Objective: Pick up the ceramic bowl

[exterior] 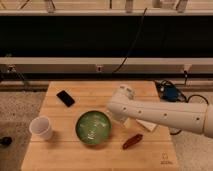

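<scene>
The ceramic bowl [93,128] is round, glossy green with pale streaks and a dark rim. It sits on the wooden table [70,157], left of the middle. My white arm reaches in from the right, low over the table. My gripper [116,115] is at the arm's left end, right beside the bowl's upper right rim. The arm's wrist housing covers most of the gripper.
A small white cup [41,128] stands left of the bowl. A black phone [65,98] lies at the back left. A reddish-brown object [132,141] lies right of the bowl, under the arm. A blue device [170,93] with cables sits off the table's right edge.
</scene>
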### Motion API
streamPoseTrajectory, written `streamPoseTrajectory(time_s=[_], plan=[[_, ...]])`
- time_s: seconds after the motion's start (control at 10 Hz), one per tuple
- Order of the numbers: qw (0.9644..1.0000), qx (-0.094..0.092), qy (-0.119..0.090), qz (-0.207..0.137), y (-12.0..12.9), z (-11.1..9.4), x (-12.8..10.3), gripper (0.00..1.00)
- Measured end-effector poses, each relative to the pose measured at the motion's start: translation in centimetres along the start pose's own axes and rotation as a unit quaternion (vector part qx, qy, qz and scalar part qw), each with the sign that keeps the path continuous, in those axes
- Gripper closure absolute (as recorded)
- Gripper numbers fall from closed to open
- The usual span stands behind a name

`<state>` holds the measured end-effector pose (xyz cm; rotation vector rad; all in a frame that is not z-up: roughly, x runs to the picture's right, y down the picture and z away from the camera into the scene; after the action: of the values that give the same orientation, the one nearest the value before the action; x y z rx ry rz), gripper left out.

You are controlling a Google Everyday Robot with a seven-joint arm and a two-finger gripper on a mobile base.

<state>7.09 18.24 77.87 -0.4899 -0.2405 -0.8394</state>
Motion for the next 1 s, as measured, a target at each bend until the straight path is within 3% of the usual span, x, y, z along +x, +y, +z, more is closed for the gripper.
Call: streamPoseTrajectory(time_s=[0.2,0.5,1.0], plan=[[0.9995,0.004,-0.029,-0.015,0.7,0.2,-2.0,0.21],[0.9978,0.006,-0.054,-0.037,1.3,1.4,-4.4,0.21],[0.9957,-0.001,-0.067,-0.063,1.7,3.0,-6.5,0.23]])
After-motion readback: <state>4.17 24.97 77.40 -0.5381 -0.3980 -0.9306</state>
